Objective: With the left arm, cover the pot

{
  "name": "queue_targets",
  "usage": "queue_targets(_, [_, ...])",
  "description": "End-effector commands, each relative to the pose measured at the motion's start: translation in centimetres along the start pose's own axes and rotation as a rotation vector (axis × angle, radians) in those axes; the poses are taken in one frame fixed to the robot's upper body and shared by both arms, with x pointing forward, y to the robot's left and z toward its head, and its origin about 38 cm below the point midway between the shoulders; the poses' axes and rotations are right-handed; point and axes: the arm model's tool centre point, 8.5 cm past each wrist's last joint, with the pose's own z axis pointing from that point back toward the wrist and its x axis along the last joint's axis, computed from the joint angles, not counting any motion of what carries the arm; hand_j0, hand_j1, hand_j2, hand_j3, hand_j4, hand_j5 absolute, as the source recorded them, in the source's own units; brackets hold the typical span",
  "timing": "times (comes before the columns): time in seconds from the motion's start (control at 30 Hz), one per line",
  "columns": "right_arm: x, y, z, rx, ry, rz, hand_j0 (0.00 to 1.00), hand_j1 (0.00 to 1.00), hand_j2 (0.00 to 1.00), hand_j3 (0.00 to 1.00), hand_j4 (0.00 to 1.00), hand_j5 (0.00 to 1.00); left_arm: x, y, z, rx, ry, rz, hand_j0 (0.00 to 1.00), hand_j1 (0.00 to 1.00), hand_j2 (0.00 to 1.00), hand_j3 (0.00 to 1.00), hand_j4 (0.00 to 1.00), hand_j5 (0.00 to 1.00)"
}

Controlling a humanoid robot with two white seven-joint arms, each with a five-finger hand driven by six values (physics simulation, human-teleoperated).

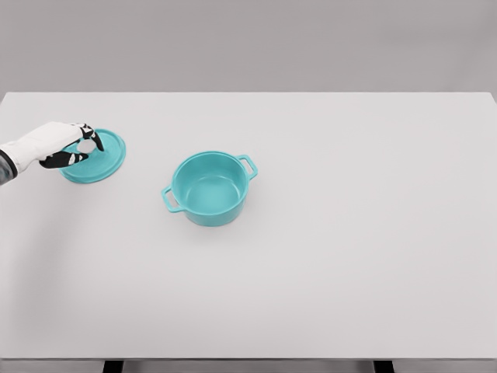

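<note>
A: Where was the lid [99, 159]?

B: Flat on the worktop [349, 256], well left of the open pot [208, 189]. The left hand [66, 145] was over it, fingers [84, 148] curled around the knob, apparently grasping it.

A: What might have failed?

B: A shallow pinch could have let the lid tilt or slip on lifting; set down off-centre, it might have caught a pot handle [248, 165].

A: And around them?

B: A pale worktop and a grey wall [248, 43].

Count from my head view: one teal pot [208, 189], two loop handles on it. One teal lid [97, 158]. One white worktop [349, 233]. One robot hand [68, 145] of mine showing, the left.
</note>
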Motion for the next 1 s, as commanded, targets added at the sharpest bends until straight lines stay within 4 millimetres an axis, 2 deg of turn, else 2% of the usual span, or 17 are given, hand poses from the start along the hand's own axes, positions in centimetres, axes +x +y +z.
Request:
queue_targets(0.0, [0.0,0.0,0.0,0.000,0.000,0.000,1.00,1.00,1.00,1.00,1.00,1.00,0.0,0.3,0.0,0.011,-0.002,0.005,0.46,0.46,0.46,0.46,0.46,0.46])
queue_targets(0.17, [0.0,0.0,0.0,0.000,0.000,0.000,1.00,1.00,1.00,1.00,1.00,1.00,0.2,1.0,0.1,0.025,-0.010,-0.006,0.46,0.46,0.46,0.46,0.46,0.46])
queue_targets(0.33, [0.0,0.0,0.0,0.000,0.000,0.000,1.00,1.00,1.00,1.00,1.00,1.00,2.0,2.7,-0.1,0.069,-0.070,-0.036,0.46,0.46,0.46,0.46,0.46,0.46])
queue_targets(0.4, [0.0,0.0,0.0,0.000,0.000,0.000,1.00,1.00,1.00,1.00,1.00,1.00,2.1,3.8,0.6,0.089,-0.080,-0.063,0.46,0.46,0.46,0.46,0.46,0.46])
queue_targets(0.67, [0.0,0.0,0.0,0.000,0.000,0.000,1.00,1.00,1.00,1.00,1.00,1.00,3.3,5.0,2.9,0.118,-0.138,-0.099,0.46,0.46,0.46,0.46,0.46,0.46])
queue_targets(0.97, [0.0,0.0,0.0,0.000,0.000,0.000,1.00,1.00,1.00,1.00,1.00,1.00,4.8,5.5,3.7,0.130,-0.195,-0.112,0.46,0.46,0.46,0.46,0.46,0.46])
